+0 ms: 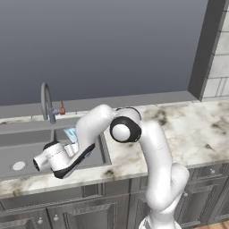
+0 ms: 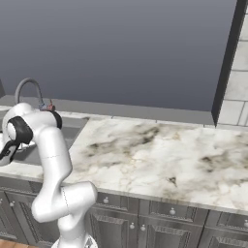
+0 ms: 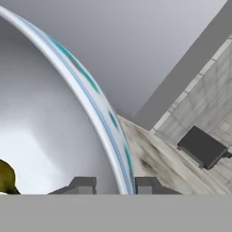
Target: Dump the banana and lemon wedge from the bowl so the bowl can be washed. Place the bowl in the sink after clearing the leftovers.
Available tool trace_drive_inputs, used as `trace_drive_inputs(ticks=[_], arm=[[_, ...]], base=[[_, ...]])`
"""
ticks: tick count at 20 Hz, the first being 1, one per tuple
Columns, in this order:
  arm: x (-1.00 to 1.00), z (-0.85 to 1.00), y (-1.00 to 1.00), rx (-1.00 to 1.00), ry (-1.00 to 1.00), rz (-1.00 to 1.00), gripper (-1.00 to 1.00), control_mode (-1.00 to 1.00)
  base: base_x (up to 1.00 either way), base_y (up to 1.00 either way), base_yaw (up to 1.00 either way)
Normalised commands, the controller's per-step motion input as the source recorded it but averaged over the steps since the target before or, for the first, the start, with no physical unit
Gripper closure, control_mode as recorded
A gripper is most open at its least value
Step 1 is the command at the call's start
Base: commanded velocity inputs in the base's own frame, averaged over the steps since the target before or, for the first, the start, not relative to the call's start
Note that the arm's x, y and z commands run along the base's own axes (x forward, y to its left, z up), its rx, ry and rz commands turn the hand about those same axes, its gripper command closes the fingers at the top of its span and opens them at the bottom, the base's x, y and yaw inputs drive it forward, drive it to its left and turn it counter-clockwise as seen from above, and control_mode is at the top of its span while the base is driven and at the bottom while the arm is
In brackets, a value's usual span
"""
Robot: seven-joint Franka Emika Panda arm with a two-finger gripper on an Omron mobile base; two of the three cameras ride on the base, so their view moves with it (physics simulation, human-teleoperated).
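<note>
We have the claw [image 3: 116,185] pinching the bowl [image 3: 54,131] by its rim, one tip inside and one outside, with the bowl over the sink [image 1: 27,150], near the faucet [image 1: 46,102]. A yellow-green scrap [image 3: 6,176] lies in the bowl. To tip well, we should keep the pinch firm and roll the wrist slowly, keeping the rim over the sink.

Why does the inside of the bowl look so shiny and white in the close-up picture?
In the hand view, the bowl has a glossy inside catching soft glare, brightest low down, and its rim looks slightly blurred so close up. In the left base view, the sink is evenly lit with faint shading. In the right base view, the counter shows no glare.
</note>
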Motion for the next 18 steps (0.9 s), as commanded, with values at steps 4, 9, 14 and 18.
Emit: trace_drive_inputs(ticks=[4,9,14,18], arm=[[-0.35,0.32,0.0,0.0,-0.27,0.0,1.0,-1.0],[-0.25,0.35,-0.19,0.0,-0.17,0.0,1.0,-1.0],[-0.06,0.19,-0.73,0.07,0.0,-0.07,1.0,-1.0],[-0.1,0.44,-0.97,0.33,-0.01,-0.05,1.0,-1.0]], base=[[0.0,0.0,0.0],[0.0,0.0,0.0],[0.0,0.0,0.0],[0.0,0.0,0.0]])
